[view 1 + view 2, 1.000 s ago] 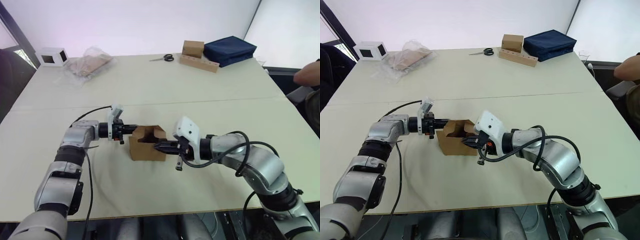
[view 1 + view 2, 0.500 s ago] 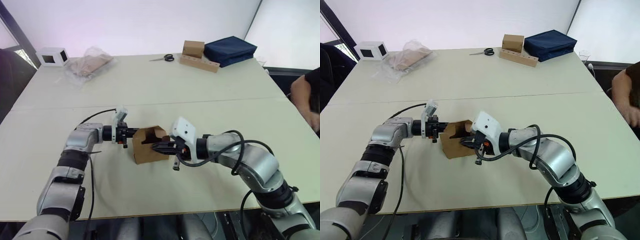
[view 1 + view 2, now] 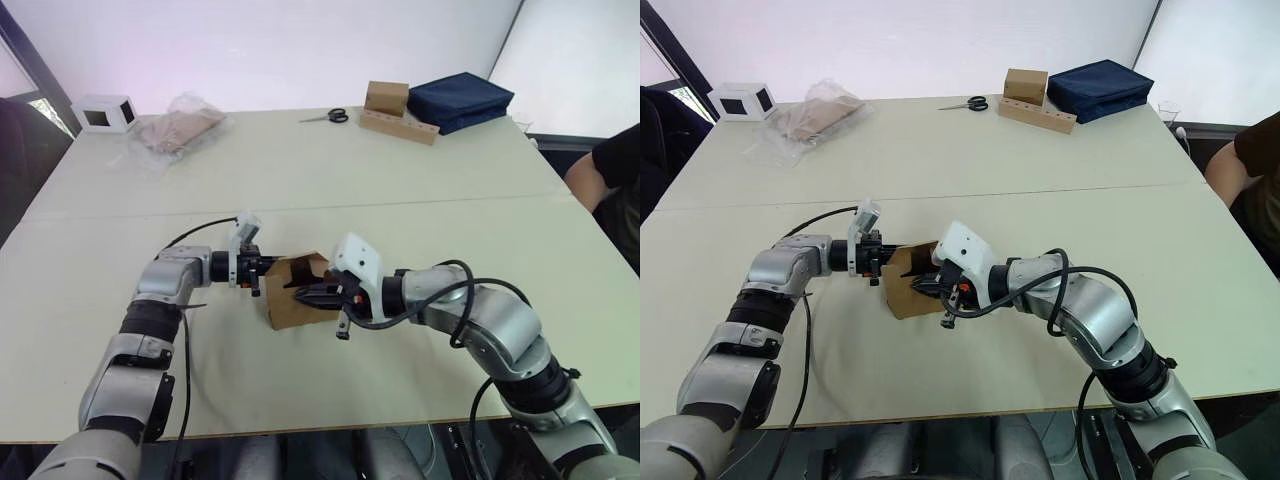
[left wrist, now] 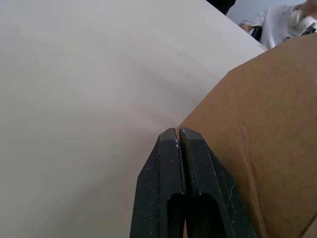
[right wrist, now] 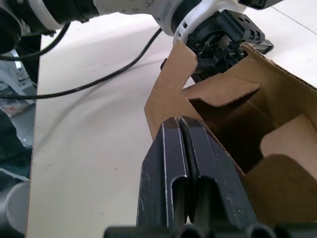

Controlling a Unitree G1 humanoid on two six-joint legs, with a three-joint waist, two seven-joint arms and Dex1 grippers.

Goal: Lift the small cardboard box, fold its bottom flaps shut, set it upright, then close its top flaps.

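small cardboard box (image 3: 296, 297) tilted between both arms | left gripper (image 4: 179, 133) closed, pressing its side | right gripper (image 5: 180, 124) closed at rim | side flaps bent inward, folding under way

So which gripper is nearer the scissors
Left. The left gripper is at the small cardboard box's far-left side; the right gripper is at its nearer side, farther from the scissors.

small cardboard box (image 3: 290, 300) | bottom flaps hidden | person (image 3: 612, 170) cut off by edge
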